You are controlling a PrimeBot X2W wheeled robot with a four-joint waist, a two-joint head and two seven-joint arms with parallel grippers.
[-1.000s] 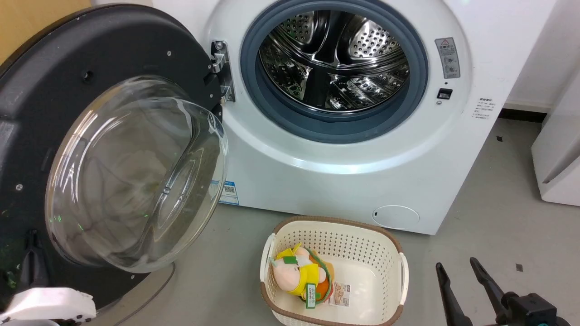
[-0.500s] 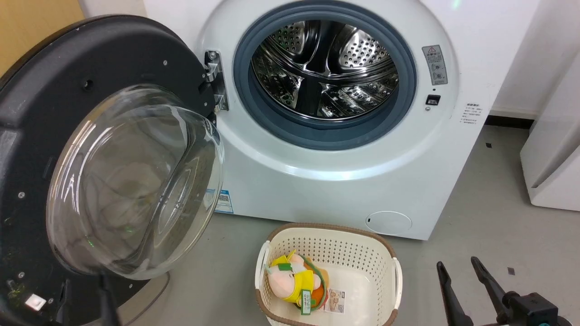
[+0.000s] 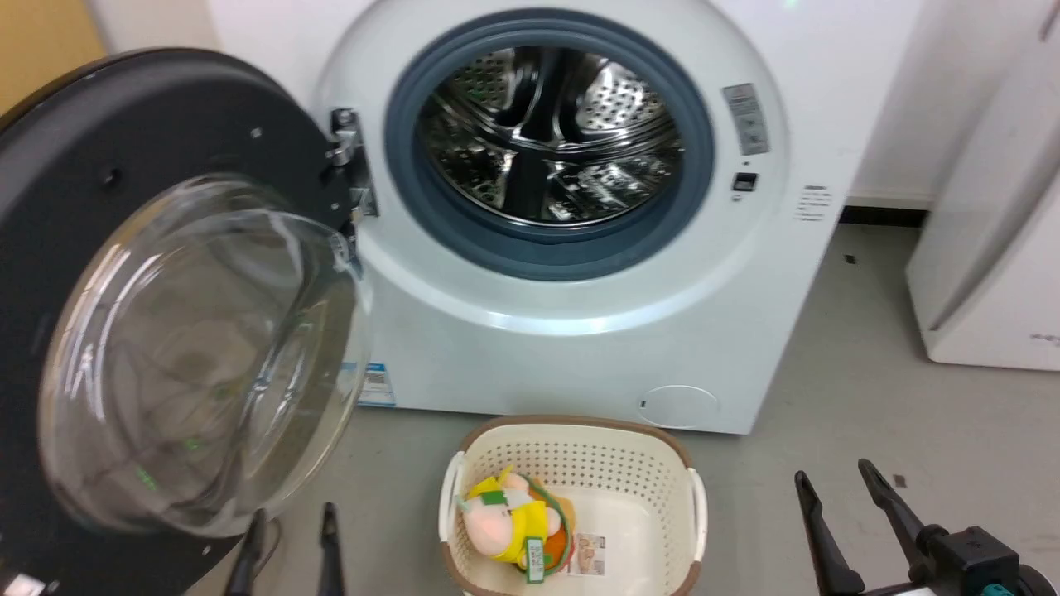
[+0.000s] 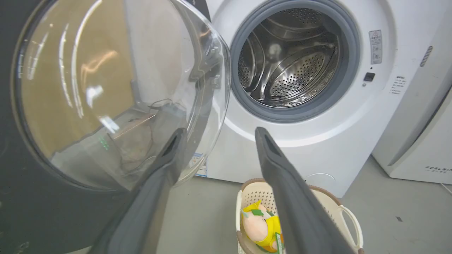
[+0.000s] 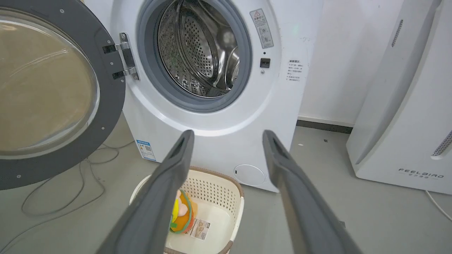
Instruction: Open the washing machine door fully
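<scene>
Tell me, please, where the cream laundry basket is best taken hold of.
Take a white side handle, probably the one nearer the right hand, coming from above: each loop stands clear of the basket wall, leaving a finger gap.

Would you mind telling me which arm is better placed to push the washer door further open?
Left. The left end effector is open right beside the washing machine door; the right end effector is off beyond the basket.

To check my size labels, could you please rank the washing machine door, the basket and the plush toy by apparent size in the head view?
1. washing machine door, though nearness to the camera enlarges it.
2. basket.
3. plush toy, lying in the basket.
</scene>
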